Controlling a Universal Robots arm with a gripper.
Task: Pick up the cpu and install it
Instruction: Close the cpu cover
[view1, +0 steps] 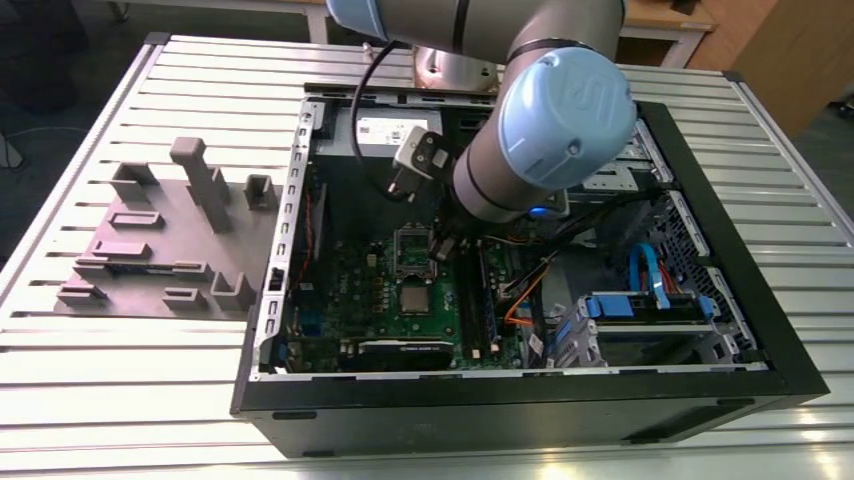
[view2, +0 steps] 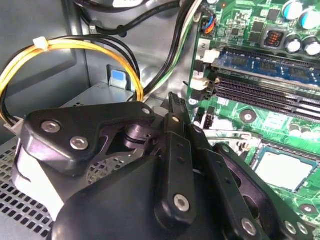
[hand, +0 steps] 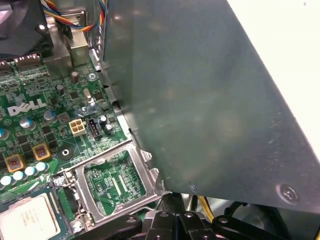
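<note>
The cpu (view2: 286, 170), a flat square with a silvery top, lies in its metal-framed socket on the green motherboard (view2: 260, 30); the first wrist view shows the cpu (hand: 26, 221) too. Beside it the socket's hinged cover frame (hand: 115, 182) stands folded open. In the exterior view the cpu (view1: 416, 300) is a small grey square in the middle of the board. My gripper (view2: 176, 104) is inside the computer case, a short way from the socket. Its black fingers (view2: 178, 145) are pressed together with nothing between them. A thin metal lever (view2: 225, 133) runs just past them.
The open black computer case (view1: 534, 410) rests on a slatted metal table (view1: 147, 380). A grey plastic fixture (view1: 160, 240) stands at the exterior view's left. Yellow and black cables (view2: 65, 50), memory slots (view2: 270, 85) and the case wall (hand: 210, 100) crowd the gripper.
</note>
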